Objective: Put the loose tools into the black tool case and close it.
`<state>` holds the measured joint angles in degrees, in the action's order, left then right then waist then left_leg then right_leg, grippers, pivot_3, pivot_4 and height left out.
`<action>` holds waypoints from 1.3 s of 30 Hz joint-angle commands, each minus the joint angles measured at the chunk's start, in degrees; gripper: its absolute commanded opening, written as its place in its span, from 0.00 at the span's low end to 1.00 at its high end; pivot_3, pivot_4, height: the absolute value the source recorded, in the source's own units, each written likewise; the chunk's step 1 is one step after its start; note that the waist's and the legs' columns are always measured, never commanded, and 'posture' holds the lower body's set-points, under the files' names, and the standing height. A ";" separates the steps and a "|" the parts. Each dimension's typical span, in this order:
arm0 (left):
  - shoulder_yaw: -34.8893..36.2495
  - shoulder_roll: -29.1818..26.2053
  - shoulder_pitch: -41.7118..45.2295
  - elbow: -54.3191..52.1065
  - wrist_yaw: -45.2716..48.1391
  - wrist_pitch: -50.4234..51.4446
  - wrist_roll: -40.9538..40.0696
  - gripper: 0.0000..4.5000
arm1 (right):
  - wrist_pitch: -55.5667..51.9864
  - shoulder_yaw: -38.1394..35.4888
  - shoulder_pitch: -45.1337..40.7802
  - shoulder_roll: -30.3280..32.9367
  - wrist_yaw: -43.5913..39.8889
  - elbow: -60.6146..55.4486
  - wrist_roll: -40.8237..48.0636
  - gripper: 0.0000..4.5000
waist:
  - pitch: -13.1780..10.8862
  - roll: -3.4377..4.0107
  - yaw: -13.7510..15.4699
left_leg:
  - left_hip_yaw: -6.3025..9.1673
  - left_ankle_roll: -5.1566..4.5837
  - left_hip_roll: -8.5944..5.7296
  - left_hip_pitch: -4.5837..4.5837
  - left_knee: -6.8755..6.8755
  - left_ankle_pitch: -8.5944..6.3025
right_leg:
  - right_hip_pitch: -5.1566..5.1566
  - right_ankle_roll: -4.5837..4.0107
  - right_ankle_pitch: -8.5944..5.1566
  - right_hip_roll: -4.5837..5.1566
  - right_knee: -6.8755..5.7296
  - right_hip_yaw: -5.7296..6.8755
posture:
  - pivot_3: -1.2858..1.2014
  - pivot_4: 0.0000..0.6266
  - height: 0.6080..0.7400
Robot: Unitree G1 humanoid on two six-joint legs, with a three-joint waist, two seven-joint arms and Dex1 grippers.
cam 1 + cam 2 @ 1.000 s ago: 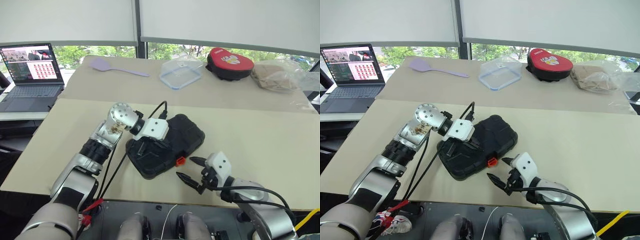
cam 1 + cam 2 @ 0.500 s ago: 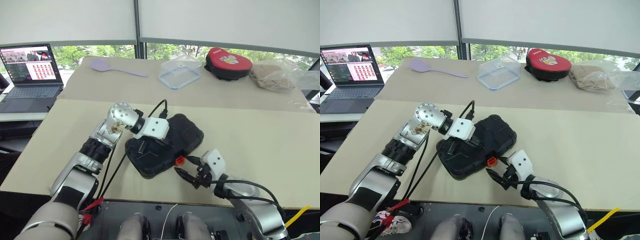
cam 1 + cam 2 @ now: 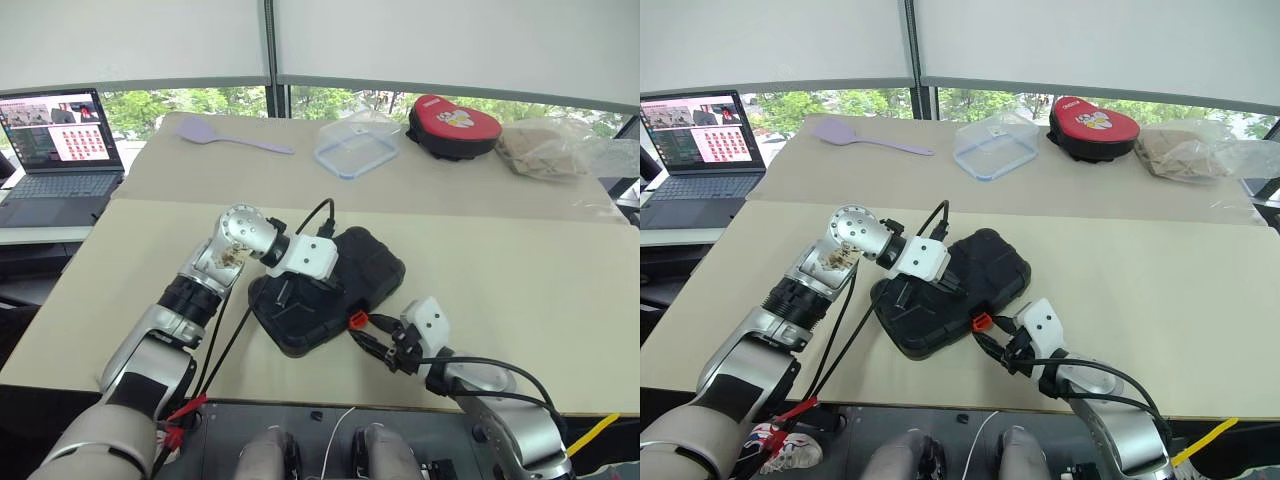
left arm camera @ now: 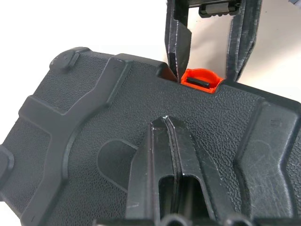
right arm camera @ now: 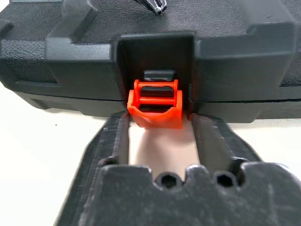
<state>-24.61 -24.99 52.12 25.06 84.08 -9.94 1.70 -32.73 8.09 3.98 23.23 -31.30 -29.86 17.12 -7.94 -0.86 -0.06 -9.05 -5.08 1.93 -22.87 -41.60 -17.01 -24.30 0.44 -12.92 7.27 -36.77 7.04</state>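
The case [image 3: 330, 290] is lying closed near the front edge of the table [image 3: 520, 270], roughly midway along it, with its orange latch [image 5: 155, 106] facing that front edge. The left gripper [image 4: 165, 136] is being pressed down on the lid, its two fingers shut together with nothing held between them. The right gripper [image 3: 375, 338] is being held level at the front of the case, its fingers [image 5: 115, 136] partly open and standing just either side of the latch; whether the latch is being touched by them cannot be told. The latch is being shown tilted out from its recess, not lying flush.

On the far part of the table, a purple spatula [image 3: 225, 137] is lying towards the left, a clear container [image 3: 357, 150] near the middle, and a red pouch [image 3: 455, 122] and a plastic bag [image 3: 555, 152] towards the right far corner. A laptop [image 3: 62, 150] is standing open beyond the left edge.
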 commanded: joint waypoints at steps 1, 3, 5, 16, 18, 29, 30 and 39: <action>-3.78 -0.52 -1.50 3.85 0.30 0.17 4.53 0.00 | 2.15 -0.31 -0.52 0.20 -0.44 -2.87 0.61 0.28 | 0.00 0.00 0.01 | 0.00 0.00 0.00 0.00 0.00 0.00 | 0.00 0.00 0.00 0.01 0.01 0.00 | 0.52 0.24 0.93; -3.79 -0.48 -1.43 4.05 0.21 0.00 4.54 0.00 | 2.36 -0.10 -0.08 0.60 -0.62 -3.13 0.23 0.28 | 0.00 0.00 0.07 | 0.00 -0.01 0.00 0.00 0.00 0.00 | 0.01 0.01 0.00 0.02 0.01 0.00 | 0.52 0.24 0.93; -3.79 -0.44 -1.41 4.17 0.15 -0.14 4.56 0.00 | 2.73 -0.03 0.51 1.10 -0.84 -3.50 -0.02 0.28 | 0.00 0.00 0.13 | 0.01 -0.01 -0.01 0.00 0.00 0.00 | 0.00 0.01 -0.01 0.03 0.00 0.01 | 0.52 0.24 0.93; -4.07 0.14 -1.34 4.85 -0.46 -0.97 4.80 0.00 | 2.79 -0.32 2.81 4.18 -0.80 -7.70 -0.57 0.28 | 0.00 0.00 0.56 | 0.01 -0.11 -0.01 -0.03 0.00 -0.07 | 0.00 0.04 -0.03 0.07 0.04 0.02 | 0.52 0.24 0.93; -4.15 0.25 -1.31 5.01 -0.60 -1.10 4.80 0.00 | 2.75 -0.31 2.82 4.33 -0.68 -7.72 -0.59 0.28 | 0.00 0.00 0.63 | 0.00 -0.11 -0.02 -0.03 0.00 -0.07 | 0.00 0.03 -0.02 0.08 0.05 0.02 | 0.52 0.24 0.93; -4.07 0.60 -0.95 6.00 -1.05 -1.71 4.85 0.00 | 1.35 -1.71 3.32 5.73 -0.88 -8.86 0.04 0.85 | 0.00 0.00 0.71 | 0.01 -0.45 -0.02 -0.02 0.00 -0.27 | 0.01 0.13 -0.07 0.09 0.08 0.03 | 0.52 0.24 0.93; -4.07 0.66 -0.94 6.12 -1.13 -1.77 4.88 0.00 | 0.97 -1.96 3.38 5.94 -0.83 -8.93 0.19 0.85 | 0.00 0.00 0.72 | 0.01 -0.44 -0.02 -0.03 0.00 -0.26 | 0.01 0.13 -0.07 0.11 0.08 0.03 | 0.52 0.24 0.93; -4.11 0.76 -0.85 6.76 -1.66 -2.26 5.07 0.00 | 2.59 -4.83 6.61 9.47 -2.75 -9.54 0.84 0.62 | 0.00 0.00 0.81 | 0.01 -0.44 -0.03 -0.03 -0.01 -0.26 | 0.03 0.13 -0.06 0.15 0.09 0.03 | 0.52 0.24 0.93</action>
<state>-25.20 -23.35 53.11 28.09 82.08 -12.63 2.10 -31.64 5.34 10.08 31.87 -32.90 -36.75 17.07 -7.94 -0.87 0.75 -9.04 -5.52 1.90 -22.90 -41.61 -17.28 -24.26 0.57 -12.98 7.42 -36.68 7.07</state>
